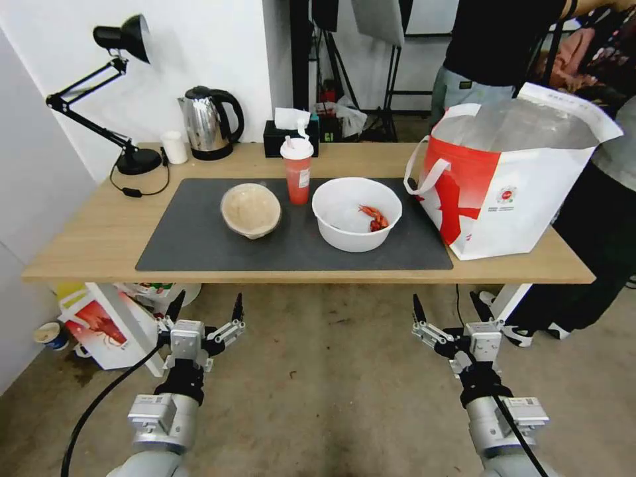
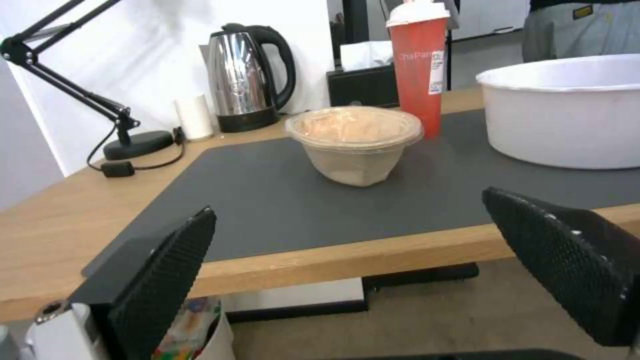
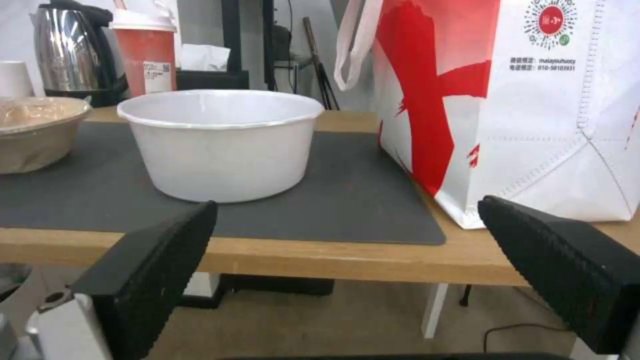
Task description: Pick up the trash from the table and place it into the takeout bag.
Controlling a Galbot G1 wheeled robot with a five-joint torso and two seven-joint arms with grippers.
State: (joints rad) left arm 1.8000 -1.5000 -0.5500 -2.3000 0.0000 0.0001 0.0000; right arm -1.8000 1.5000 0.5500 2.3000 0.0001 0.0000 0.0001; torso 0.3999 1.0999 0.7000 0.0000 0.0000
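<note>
On the dark grey mat point(image 1: 199, 245) of the light-wood table point(image 1: 86, 232) stand three pieces of trash. A beige lidded bowl point(image 1: 250, 209) point(image 2: 353, 142) point(image 3: 37, 131) is left of centre. Behind it stands a red lidded drink cup point(image 1: 297, 171) point(image 2: 418, 65) point(image 3: 144, 52). A wide white bowl point(image 1: 356, 212) point(image 2: 567, 110) point(image 3: 223, 142) holds red crayfish scraps point(image 1: 375, 217). The takeout bag point(image 1: 513, 175) point(image 3: 520, 100) stands open at the table's right end. My left gripper point(image 1: 206, 308) point(image 2: 347, 280) and right gripper point(image 1: 447, 308) point(image 3: 347, 280) hang open below the front edge, holding nothing.
Along the back edge are a black desk lamp point(image 1: 112, 93), a small white cup point(image 1: 175, 146), a steel kettle point(image 1: 209, 122) and a black tissue box point(image 1: 290, 136). A crayfish-print package point(image 1: 99, 331) sits on the floor under the table's left end. A person point(image 1: 596, 199) stands at the right.
</note>
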